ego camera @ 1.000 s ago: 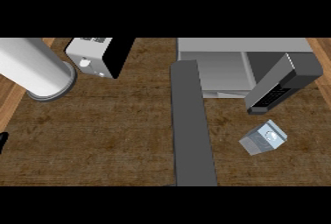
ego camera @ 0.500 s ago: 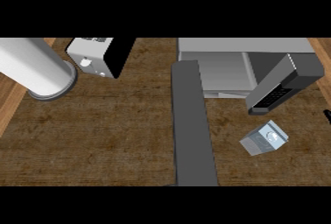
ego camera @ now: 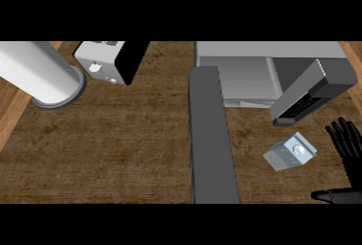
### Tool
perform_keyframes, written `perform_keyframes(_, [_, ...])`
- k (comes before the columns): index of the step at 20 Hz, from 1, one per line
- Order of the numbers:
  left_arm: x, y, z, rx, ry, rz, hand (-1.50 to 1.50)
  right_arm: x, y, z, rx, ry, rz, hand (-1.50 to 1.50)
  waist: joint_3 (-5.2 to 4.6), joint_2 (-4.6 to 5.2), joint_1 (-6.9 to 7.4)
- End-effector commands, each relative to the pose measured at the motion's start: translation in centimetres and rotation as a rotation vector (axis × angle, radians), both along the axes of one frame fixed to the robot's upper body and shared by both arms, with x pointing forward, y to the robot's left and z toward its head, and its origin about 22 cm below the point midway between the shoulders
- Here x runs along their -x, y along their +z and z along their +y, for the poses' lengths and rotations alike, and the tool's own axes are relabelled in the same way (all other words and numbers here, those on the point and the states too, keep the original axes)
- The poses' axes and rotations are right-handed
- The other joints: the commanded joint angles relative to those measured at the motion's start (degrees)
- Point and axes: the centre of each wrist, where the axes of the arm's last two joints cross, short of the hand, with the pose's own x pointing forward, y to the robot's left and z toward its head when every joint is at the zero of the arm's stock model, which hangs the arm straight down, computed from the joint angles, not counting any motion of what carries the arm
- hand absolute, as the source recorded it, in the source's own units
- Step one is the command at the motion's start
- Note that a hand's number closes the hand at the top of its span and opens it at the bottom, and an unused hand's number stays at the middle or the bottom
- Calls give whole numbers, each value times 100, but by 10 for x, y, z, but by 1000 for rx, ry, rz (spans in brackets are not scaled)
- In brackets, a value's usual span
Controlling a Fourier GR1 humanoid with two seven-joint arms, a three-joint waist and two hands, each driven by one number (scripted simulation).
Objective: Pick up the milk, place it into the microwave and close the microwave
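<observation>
Milk carton [ego camera: 290, 152]: one of them, sitting tilted on the brown counter [ego camera: 113, 143], just below the microwave control panel's lower end. Grey-blue sides, light top with a round cap. Nothing's touching it.

Microwave [ego camera: 247, 72]: one, top right of the counter, above and a bit left of the carton. Its door [ego camera: 311, 93] is swung open and juts out down the counter, left of the carton. Dark panel with a button grid near the lower end, too small to read. The cavity is partly blocked by the panel, but what I can see inside looks empty.

Right hand [ego camera: 346, 143]: just right of the carton, not touching it. Black fingers straight and spread, pointing up, so it's released and grasping nothing. The picture's right edge cuts it off, and its palm is mostly out of view. A dark stub sits below it at the lower right, probably the thumb, hard to be sure.

Left hand: doesn't show anywhere, so can't say a thing about it.

Grey bar [ego camera: 210, 143]: one long strip running down the counter, left of the carton. It's the microwave's open door.

Toaster-looking box [ego camera: 106, 60]: one, far left of the carton near the top, white face with a knob, black side. Top's cut off.

Big white cylinder [ego camera: 39, 72]: one, far left, cut off at the upper edge.
</observation>
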Motion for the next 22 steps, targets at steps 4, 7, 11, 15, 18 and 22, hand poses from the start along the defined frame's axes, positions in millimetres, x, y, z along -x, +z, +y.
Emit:
perform_keyframes(4, [12, 10, -5, 7, -40, -68, -150, -10, -42, -13, 46, 36, 16, -150, 4, 10, 34])
perform_keyframes(7, [20, 15, 12, 14, -46, -60, -150, -6, -63, 6, 113, 26, 11, -150, 3, 4, 36])
perform_keyframes(11, [28, 15, -3, 13, -69, -58, -150, -12, -66, -12, 111, 8, 11, -150, 10, 10, 77])
perform_keyframes(15, [14, 9, 14, 29, -42, -52, -150, -18, -78, -3, 75, 39, 12, -150, 14, 31, 45])
perform_keyframes(18, [27, 10, 8, 35, -70, -54, -150, -16, -92, 17, 43, 40, 17, -150, 16, 18, 107])
perform_keyframes(22, [21, 9, 12, 25, -58, -73, -150, -18, -94, 16, -13, 48, 5, -150, 26, 42, 110])
